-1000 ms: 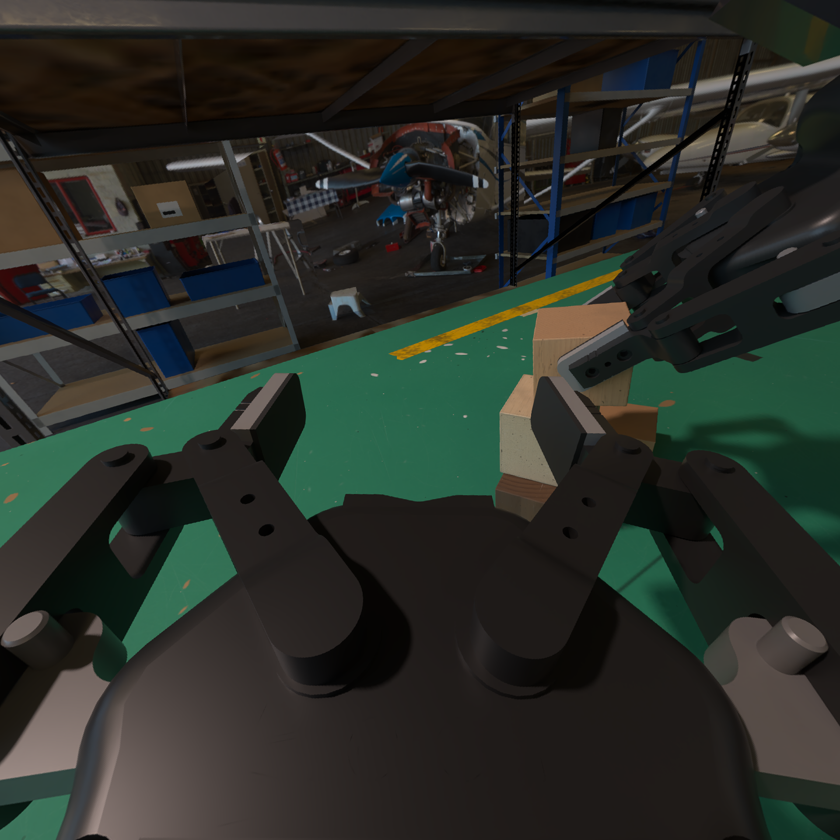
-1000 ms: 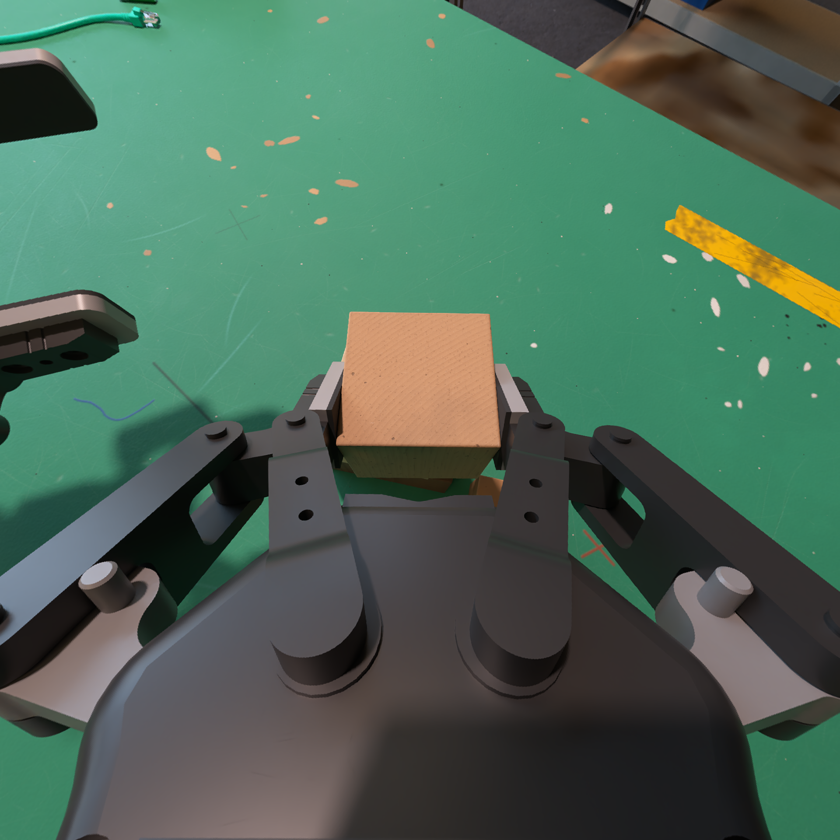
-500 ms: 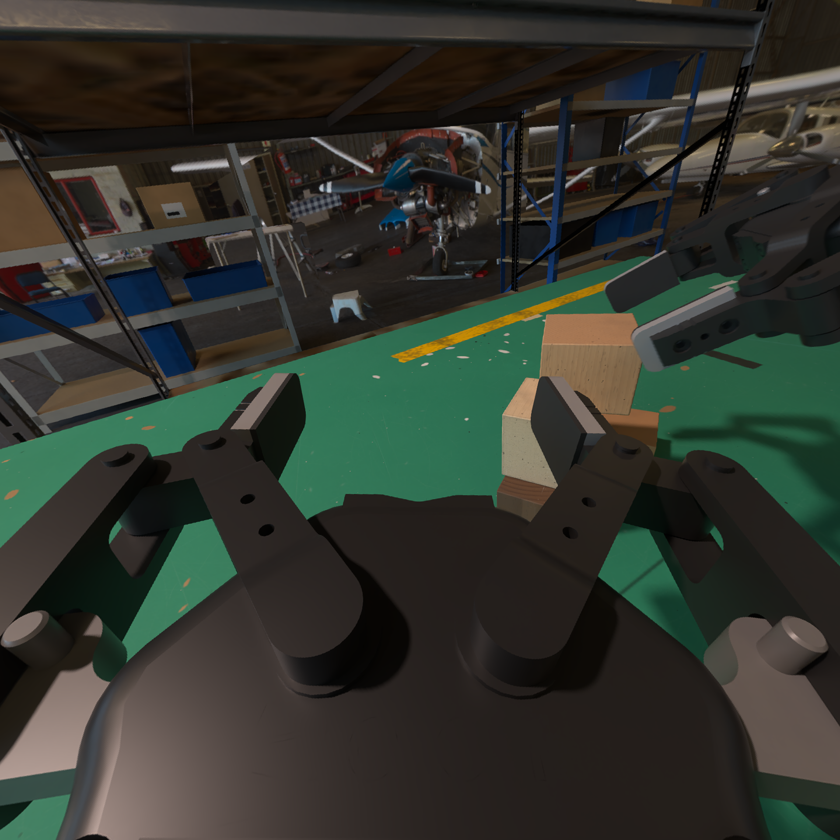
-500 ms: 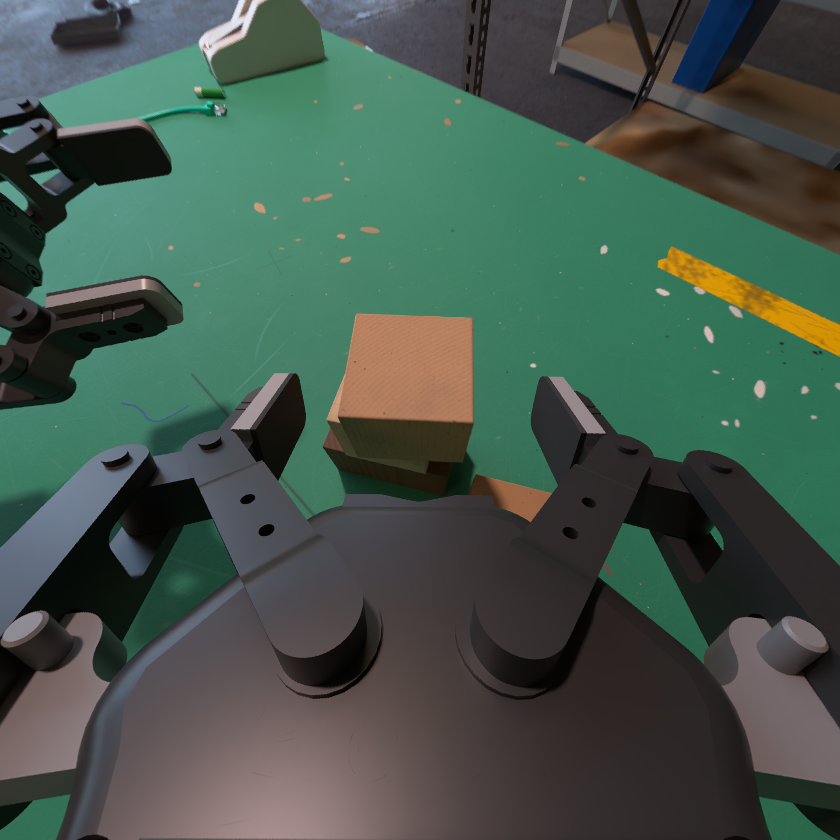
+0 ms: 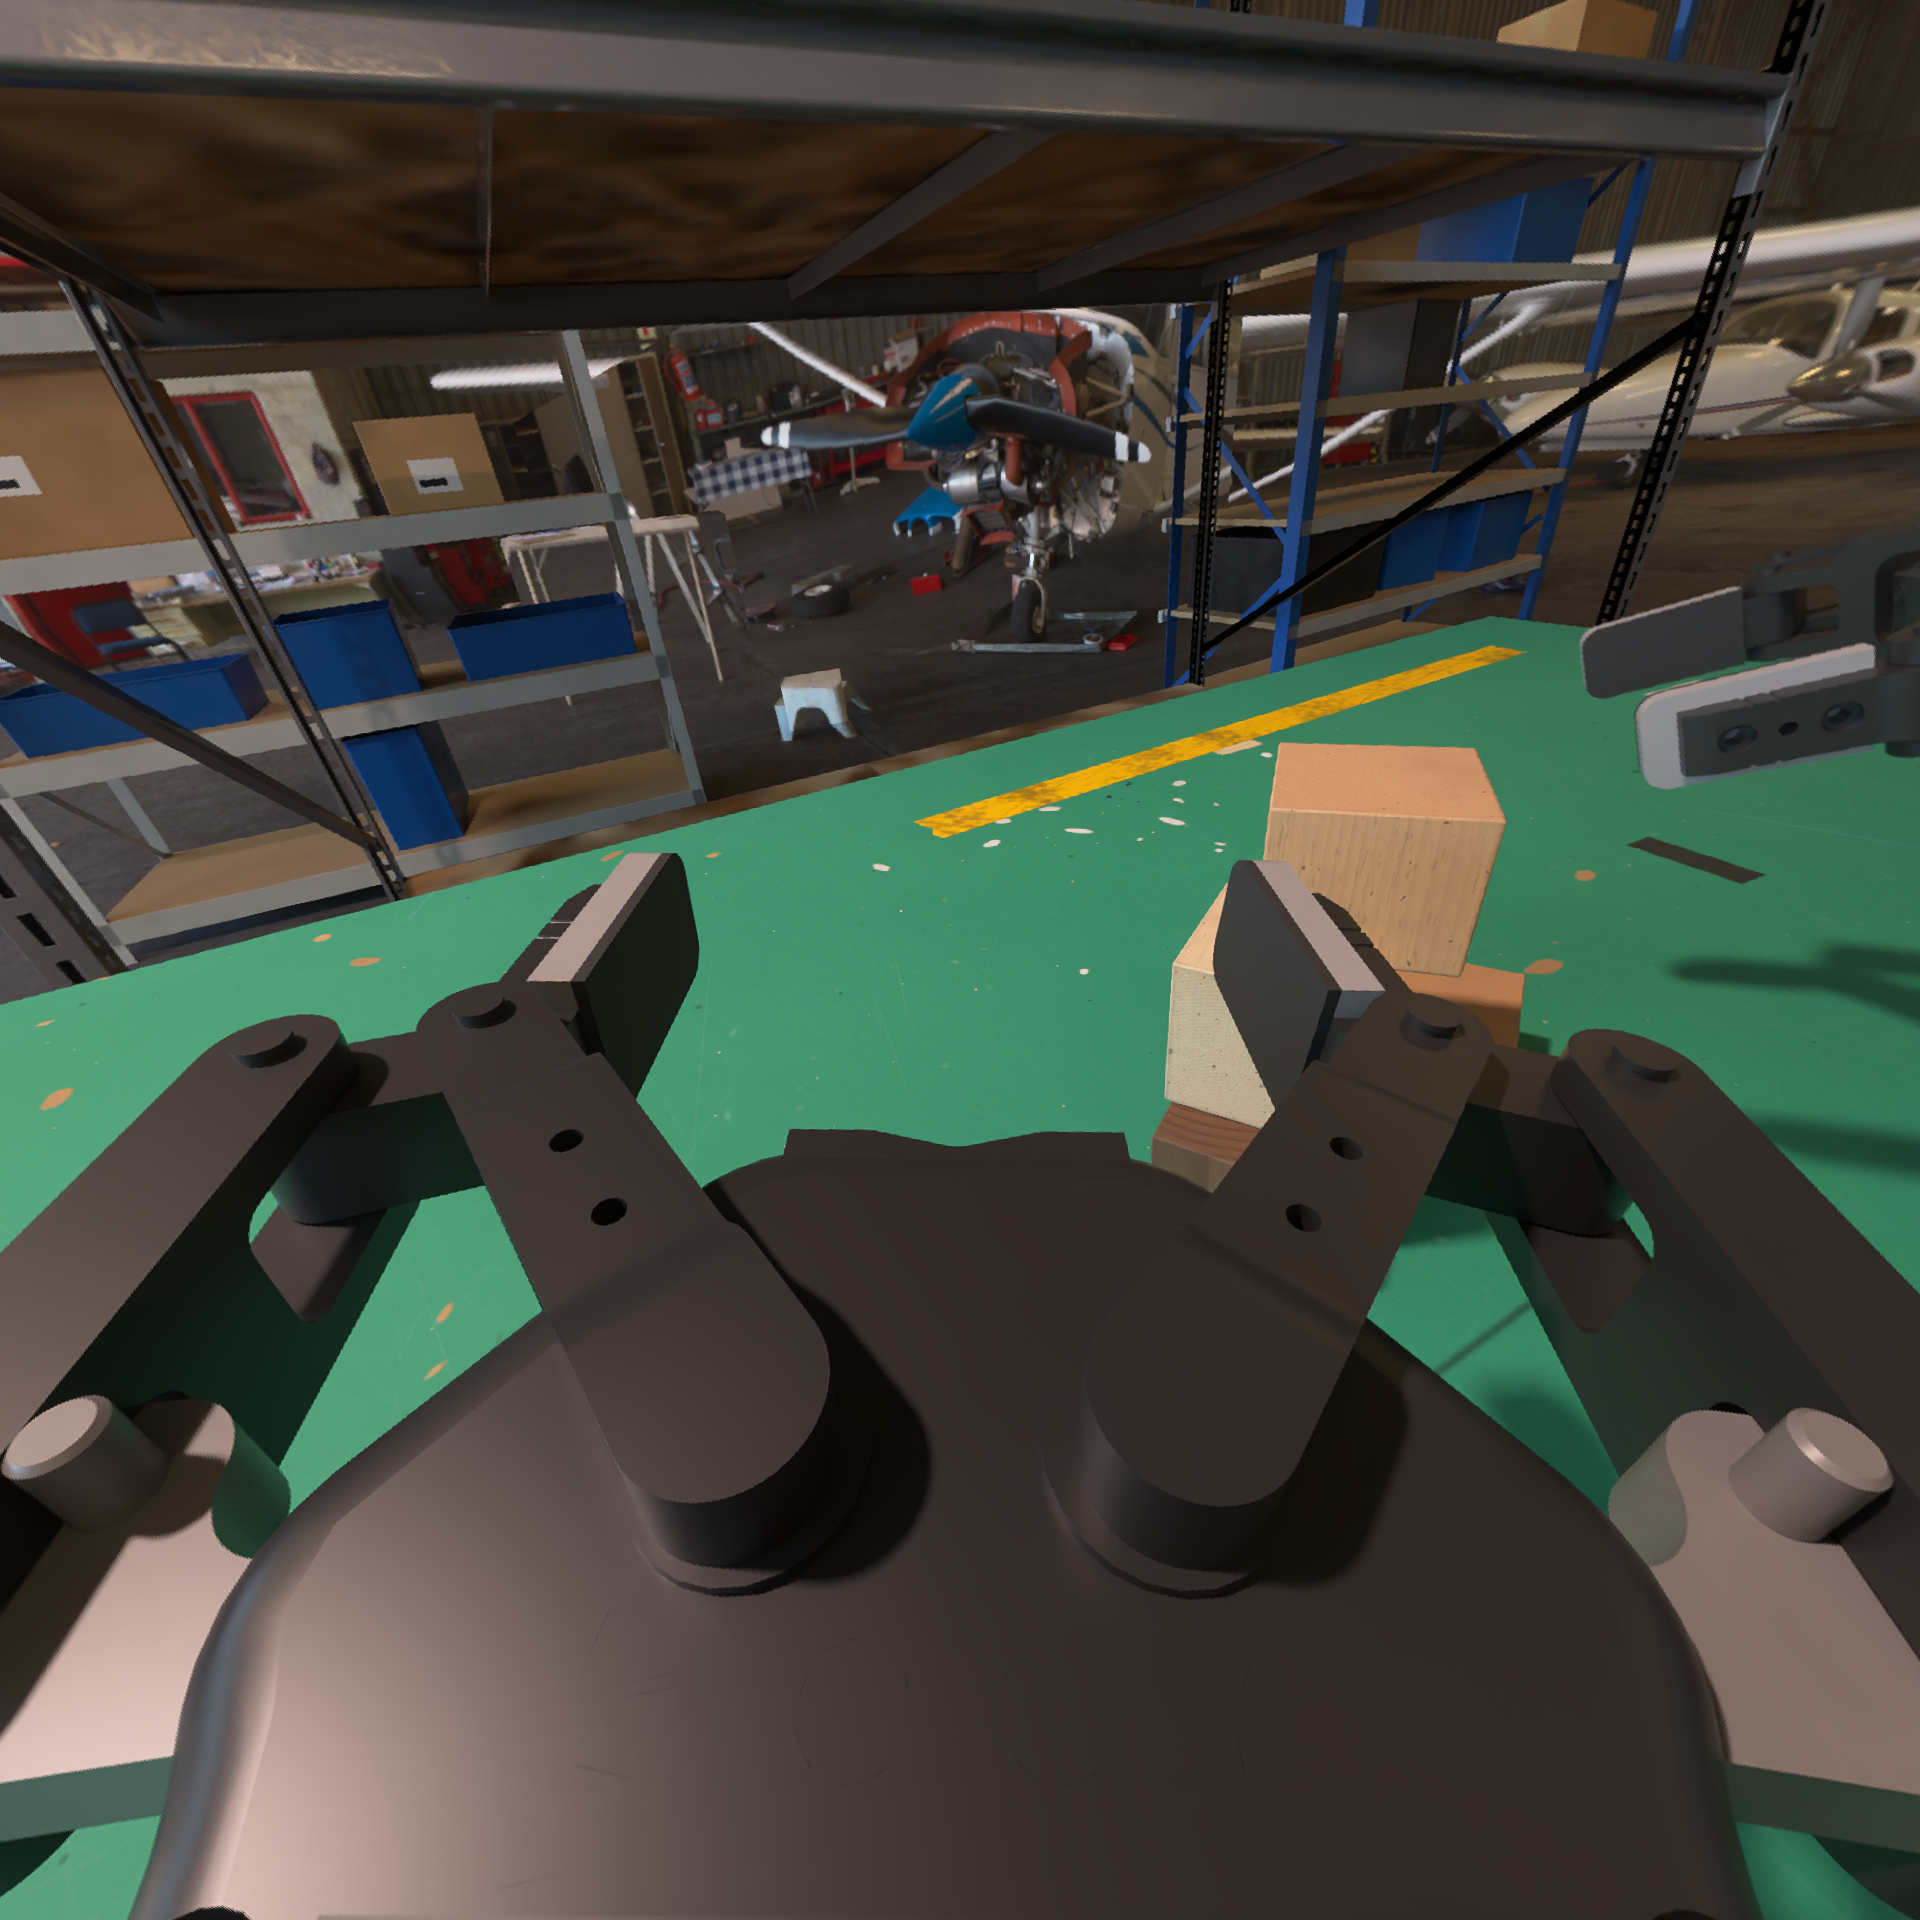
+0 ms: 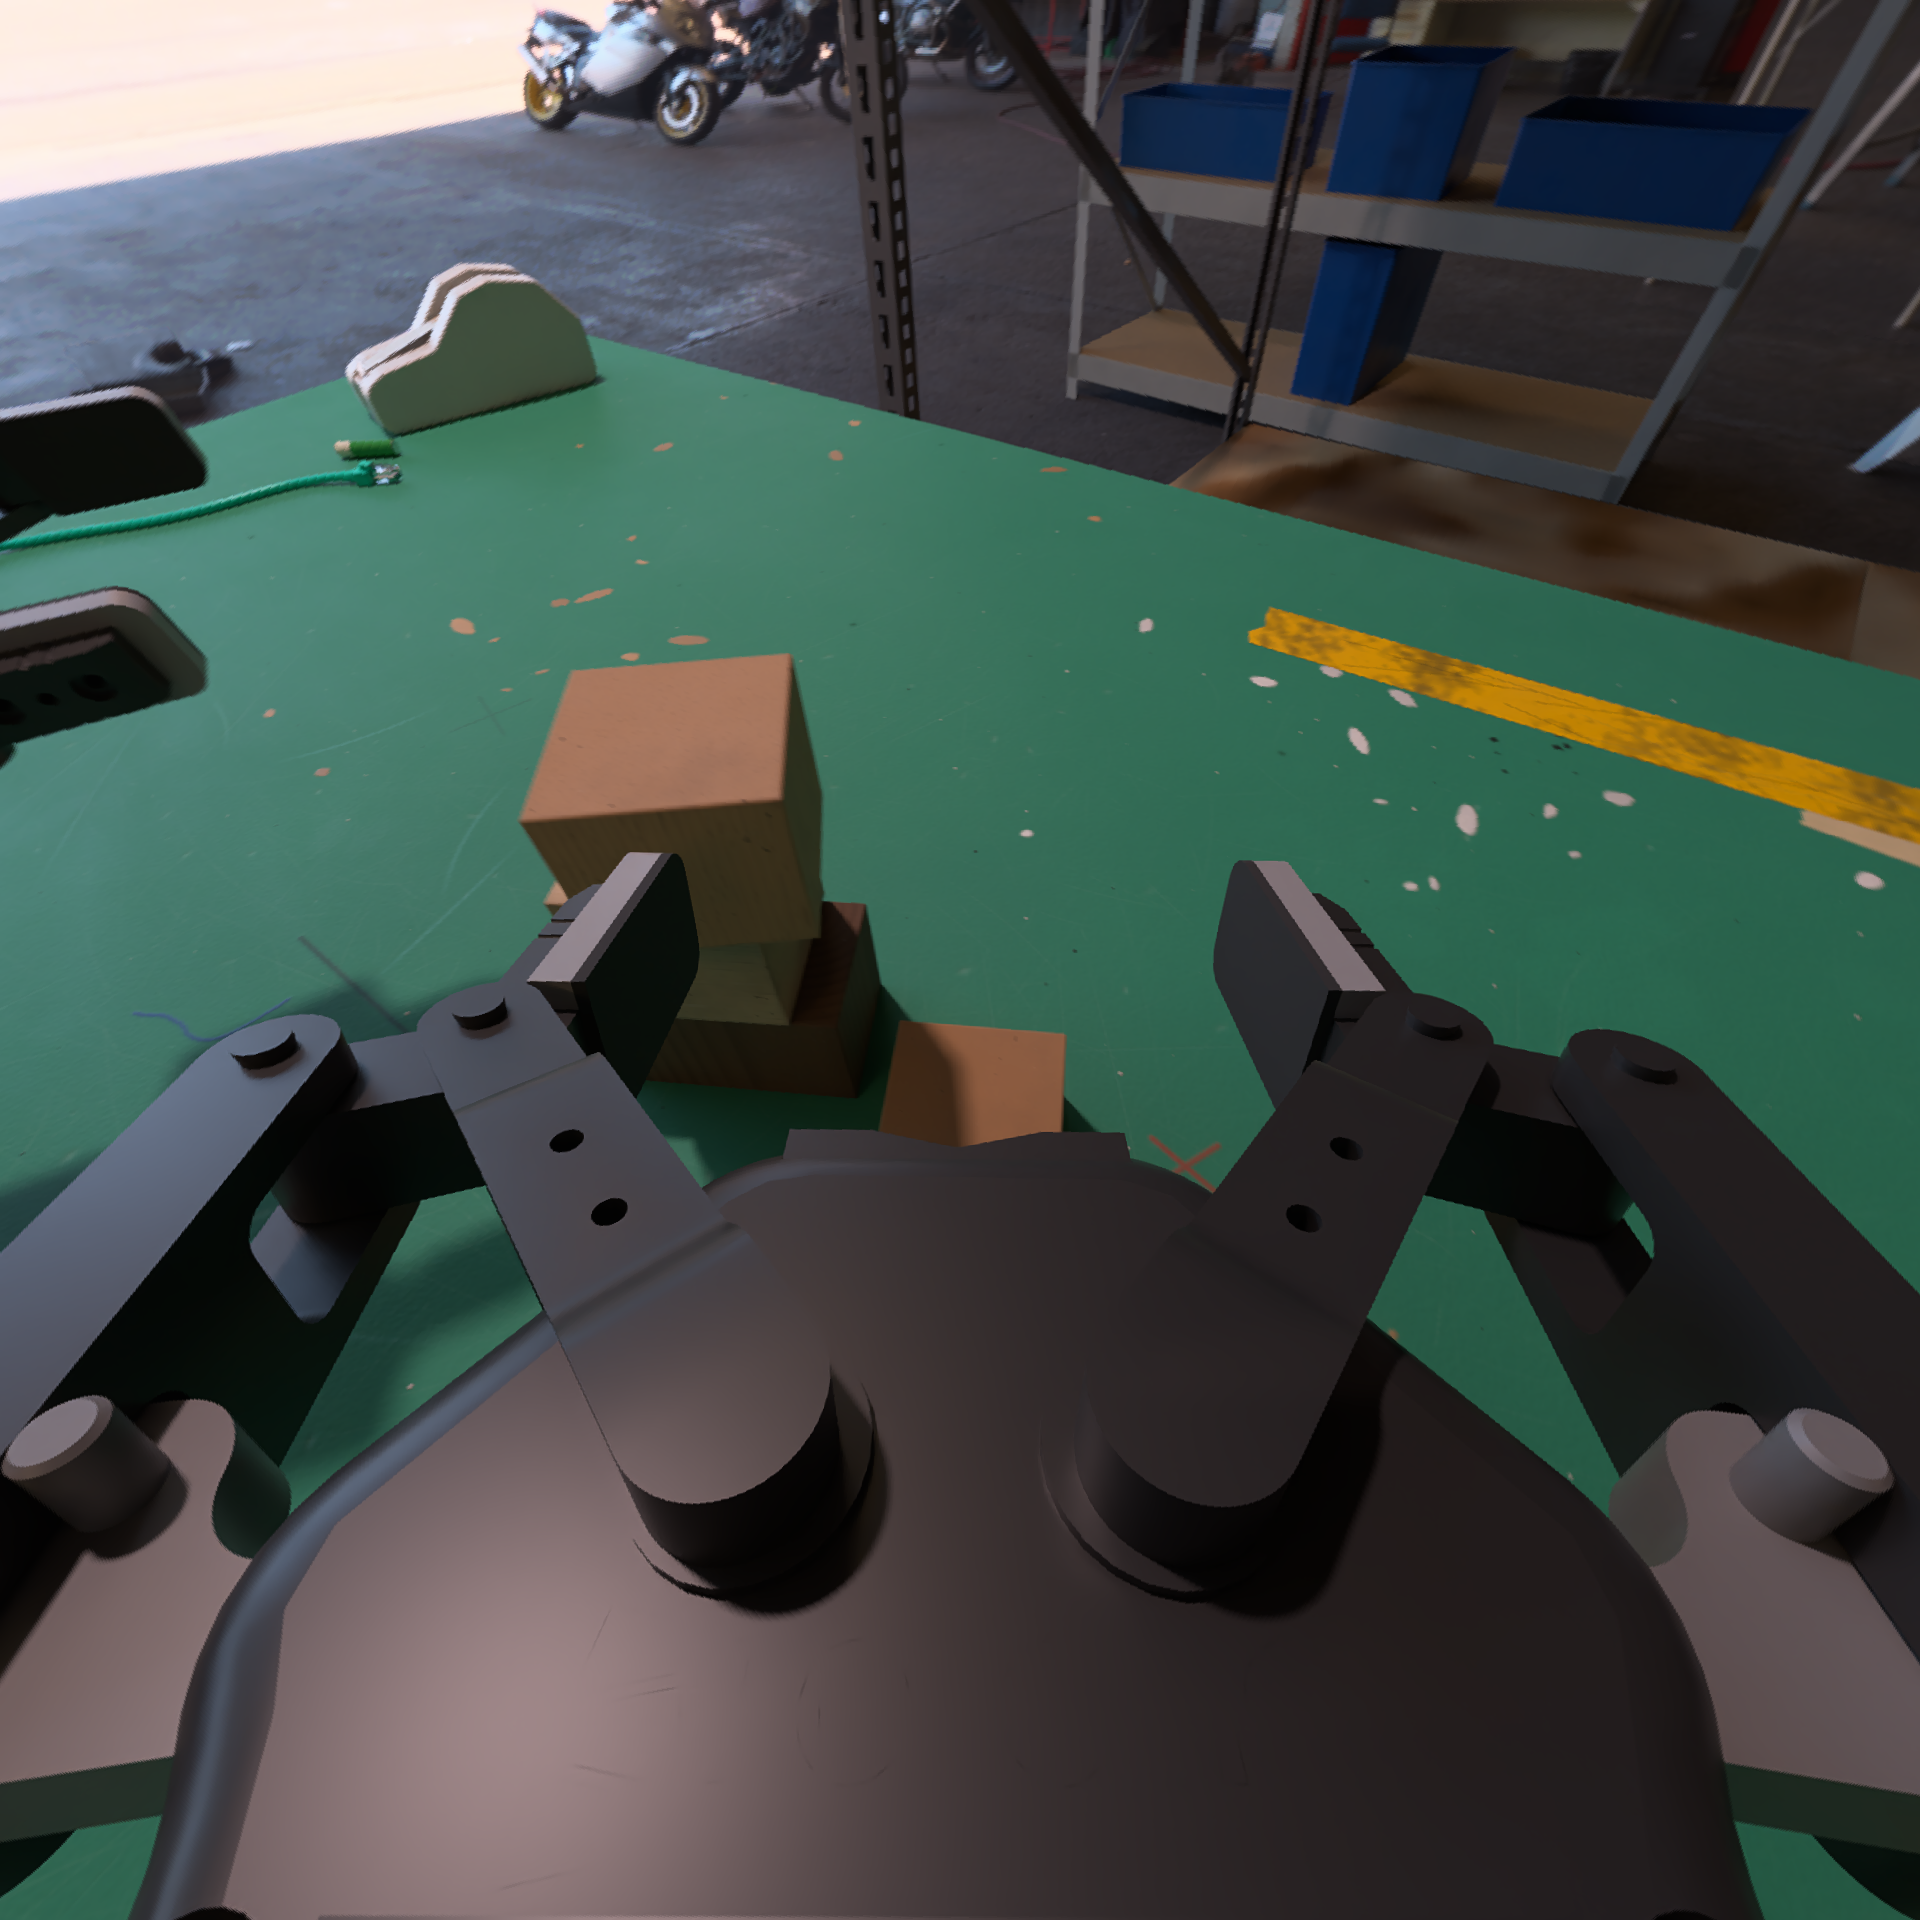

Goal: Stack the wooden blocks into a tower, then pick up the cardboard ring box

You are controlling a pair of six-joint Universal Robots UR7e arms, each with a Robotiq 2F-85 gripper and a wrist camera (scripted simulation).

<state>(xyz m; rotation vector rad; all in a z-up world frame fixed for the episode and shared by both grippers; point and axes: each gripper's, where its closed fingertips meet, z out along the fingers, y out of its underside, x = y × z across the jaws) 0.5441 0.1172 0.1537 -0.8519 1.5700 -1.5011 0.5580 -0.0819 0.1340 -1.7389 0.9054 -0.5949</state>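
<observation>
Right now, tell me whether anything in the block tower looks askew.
Yes. The top block sits twisted and shifted off the pale middle block, overhanging it, and the dark bottom block juts out to one side. The layers are not aligned.

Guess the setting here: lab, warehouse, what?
Likely an aircraft hangar workshop: a propeller plane under repair, metal storage racks with blue bins, parked motorcycles beyond the green worktable.

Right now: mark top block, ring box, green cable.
top block (image 6: 665,743), right wrist view, on its top face
ring box (image 6: 971,1081), right wrist view, on its top face
green cable (image 6: 187,509), right wrist view, mid-length of the cord
</observation>
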